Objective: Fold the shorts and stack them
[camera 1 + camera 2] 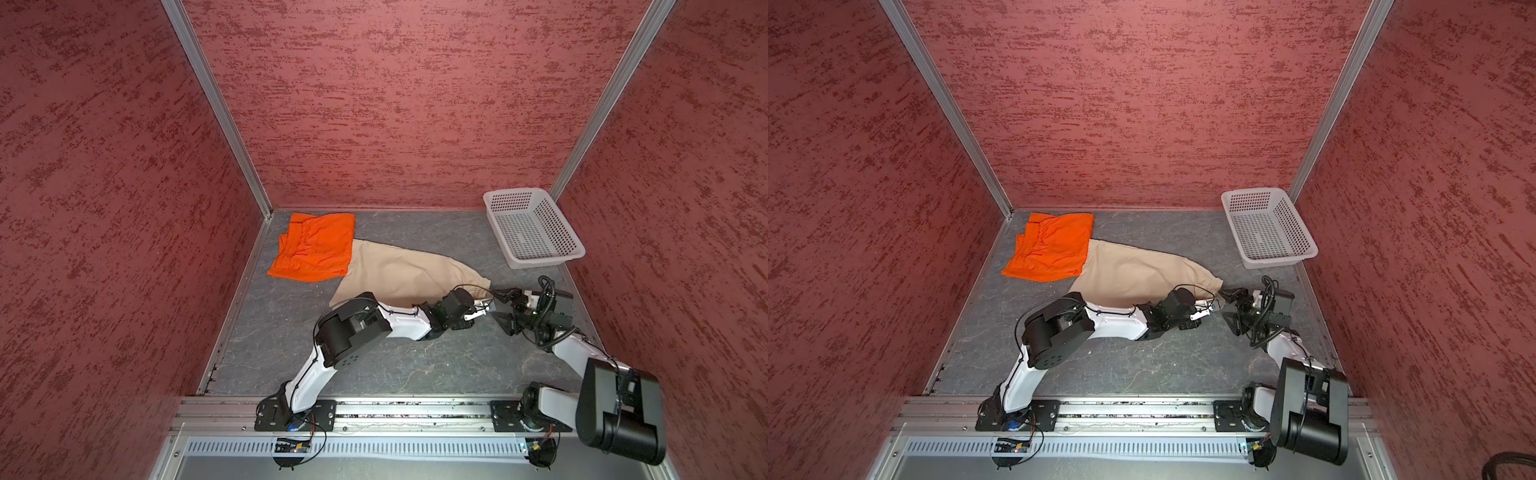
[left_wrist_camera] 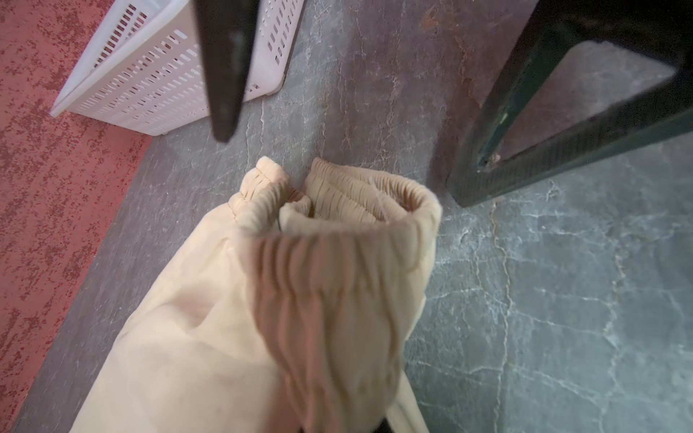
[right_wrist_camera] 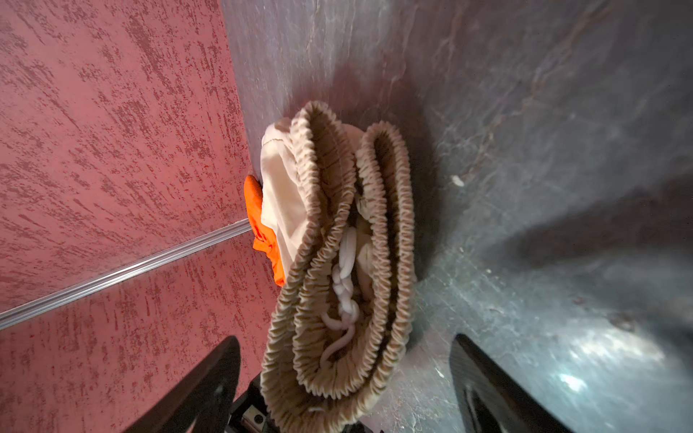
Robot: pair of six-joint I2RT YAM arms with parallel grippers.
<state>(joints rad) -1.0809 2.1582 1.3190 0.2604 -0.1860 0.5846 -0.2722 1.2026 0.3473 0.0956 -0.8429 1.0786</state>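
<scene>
the orange shorts (image 1: 316, 249) lie folded in the far left corner of the table (image 1: 374, 357). the beige shorts (image 1: 399, 270) stretch out from right beside them toward the right edge, and the two pairs touch. the left claw (image 1: 482, 311) is pinched shut on the bunched waistband (image 3: 390, 210) of the beige shorts, and that end seems lifted a little off the table. the right claw (image 3: 343, 339) is wide open, with one finger on each side of the waistband, and it holds nothing. i think these shorts are light and very floppy, so they will sag and slide wherever no claw holds them. the stretchy waistband is thick and crinkly, so it looks like the best place to grab. the white string (image 3: 347, 285) inside it hangs loose and could get caught. the white basket (image 1: 540, 259) sits in the far right corner, apart from the shorts.
</scene>
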